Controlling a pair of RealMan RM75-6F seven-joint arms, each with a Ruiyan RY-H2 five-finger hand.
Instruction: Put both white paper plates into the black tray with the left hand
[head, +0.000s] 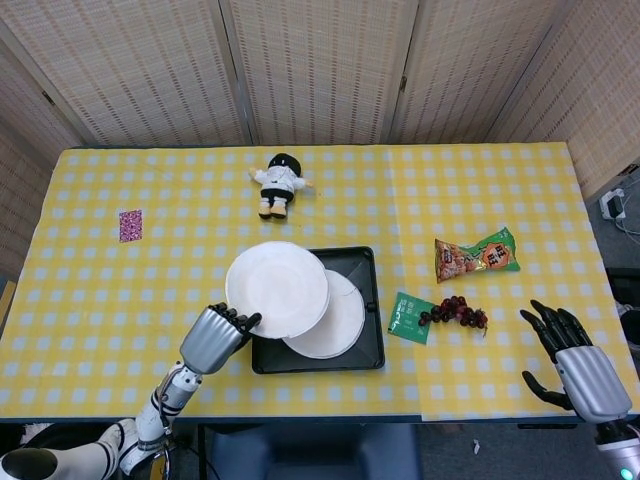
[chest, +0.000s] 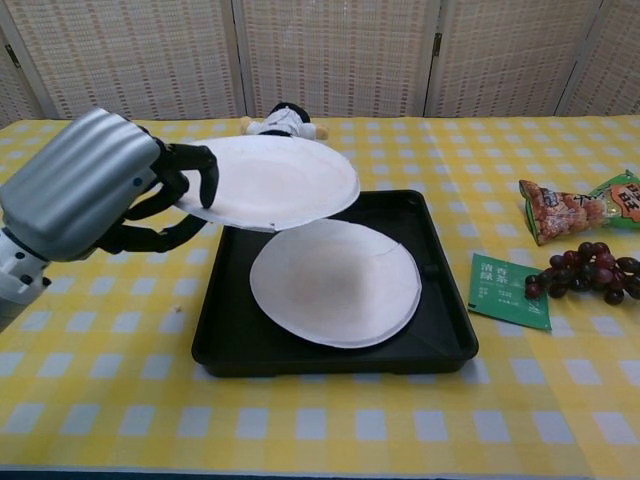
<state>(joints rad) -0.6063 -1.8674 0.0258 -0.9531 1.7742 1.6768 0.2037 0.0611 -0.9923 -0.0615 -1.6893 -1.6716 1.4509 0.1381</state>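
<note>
Left hand (chest: 95, 190) pinching rim of raised white plate (chest: 268, 182), holding it in air over left part of black tray (chest: 330, 355). Second white plate (chest: 335, 283) lying flat inside tray, partly underneath. Right hand (head: 572, 362) hanging open-fingered over table's right front corner, gripping nothing, well apart from grapes (head: 455, 311).
</note>
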